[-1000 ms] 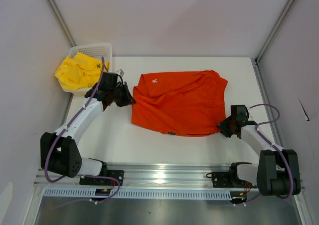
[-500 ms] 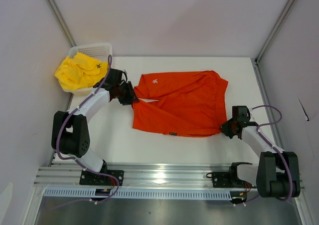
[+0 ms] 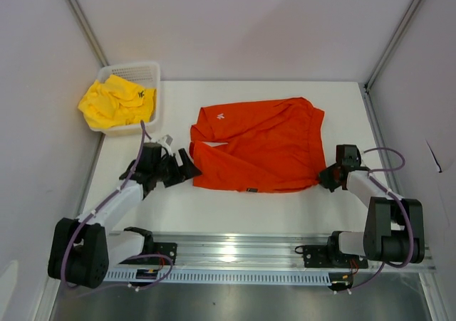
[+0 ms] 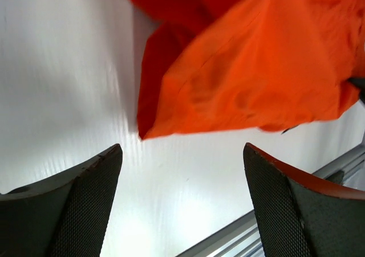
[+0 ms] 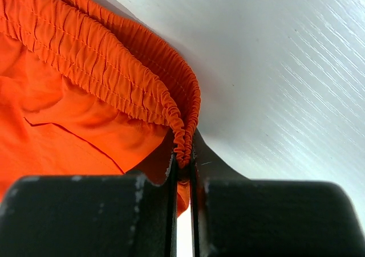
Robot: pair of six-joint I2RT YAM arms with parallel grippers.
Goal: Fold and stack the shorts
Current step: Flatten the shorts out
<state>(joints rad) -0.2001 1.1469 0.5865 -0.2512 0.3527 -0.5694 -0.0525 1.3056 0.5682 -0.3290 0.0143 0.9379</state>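
White tabletop, pale walls on three sides, two arms bolted along the bottom edge of the overhead view.

Garments: the orange shorts lie spread but rumpled at the centre of the frame, with no fold made yet. The yellow shorts sit bundled in the basket at upper left.

Claws: the left claw stands with its jaws wide apart and empty, just beside the lower-left corner of the orange shorts. Its wrist view shows the leg hem on the table just ahead of the fingers, not between them. The right claw is pinched together on the elastic waistband at the garment's right edge.

Assessment: work appears to be at the first fold of the orange pair. The next move calls for the left claw to advance and nip that hem corner. Pulling from the right alone would likely drag and bunch the cloth.
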